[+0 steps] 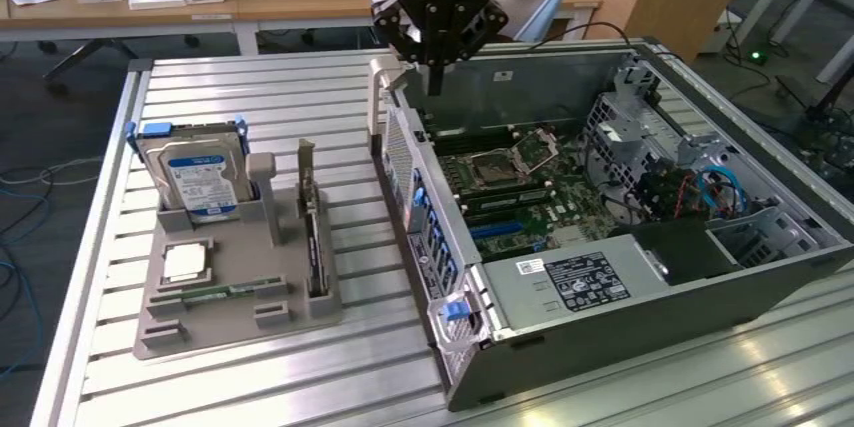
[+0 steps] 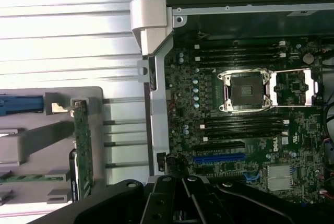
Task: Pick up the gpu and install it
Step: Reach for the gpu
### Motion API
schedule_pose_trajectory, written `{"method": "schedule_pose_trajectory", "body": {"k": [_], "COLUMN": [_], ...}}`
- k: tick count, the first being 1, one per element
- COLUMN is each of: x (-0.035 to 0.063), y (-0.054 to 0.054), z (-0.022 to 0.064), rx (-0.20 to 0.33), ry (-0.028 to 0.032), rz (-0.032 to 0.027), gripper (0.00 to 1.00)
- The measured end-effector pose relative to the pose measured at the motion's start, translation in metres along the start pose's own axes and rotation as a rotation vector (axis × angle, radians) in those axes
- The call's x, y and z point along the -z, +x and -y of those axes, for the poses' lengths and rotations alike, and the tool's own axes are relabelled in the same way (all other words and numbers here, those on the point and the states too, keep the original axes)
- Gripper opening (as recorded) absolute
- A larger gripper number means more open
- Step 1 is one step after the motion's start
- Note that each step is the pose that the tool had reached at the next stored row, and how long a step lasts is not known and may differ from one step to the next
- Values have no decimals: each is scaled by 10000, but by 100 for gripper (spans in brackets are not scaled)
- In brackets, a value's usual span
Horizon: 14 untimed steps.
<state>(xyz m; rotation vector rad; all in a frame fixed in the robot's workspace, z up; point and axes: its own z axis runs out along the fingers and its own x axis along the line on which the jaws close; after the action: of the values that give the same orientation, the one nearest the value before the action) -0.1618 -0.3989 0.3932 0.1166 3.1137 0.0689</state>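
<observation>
The tool [image 1: 434,79] hangs closed and empty, its fingers pressed together and pointing down. It is above the open case [image 1: 667,287], close to the case wall on the exterior view's left and touching nothing.

The gpu [image 1: 318,247] is not in the tool. It stands on its long edge in a slot of the gray holder [image 1: 240,332], which lies on the slatted counter [image 1: 267,97] at the exterior view's left of the case, near it but apart. The card's silver bracket sticks up at the end farther from the camera. From the wrist the gpu [image 2: 82,145] shows edge-on as a narrow green strip in the holder, with bare counter slats between it and the case wall.

The holder carries other parts too. A drive [image 1: 200,182] with a blue-white label stands upright at its far end, with blue clips at its sides. A square chip [image 1: 184,262] lies flat in front of the drive, and a memory stick [image 1: 230,292] lies nearer the camera.

The case lies on its side with the cover off, so the board [image 1: 534,202] faces up. On the board sits a socket [image 2: 245,91] in a metal frame (empty, as far as the wrist view tells), with dark memory slots running along both sides of it. A blue slot [image 2: 219,157] lies on the board close by the tool's fingers in the wrist view. A labelled silver box [image 1: 587,282] fills the case corner nearest the exterior camera.
</observation>
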Motion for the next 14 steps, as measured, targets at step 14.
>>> {"method": "schedule_pose_trajectory", "body": {"k": [14], "x": [10], "y": [364], "z": [27], "rx": [0], "ry": [0], "rz": [1], "gripper": [11]}}
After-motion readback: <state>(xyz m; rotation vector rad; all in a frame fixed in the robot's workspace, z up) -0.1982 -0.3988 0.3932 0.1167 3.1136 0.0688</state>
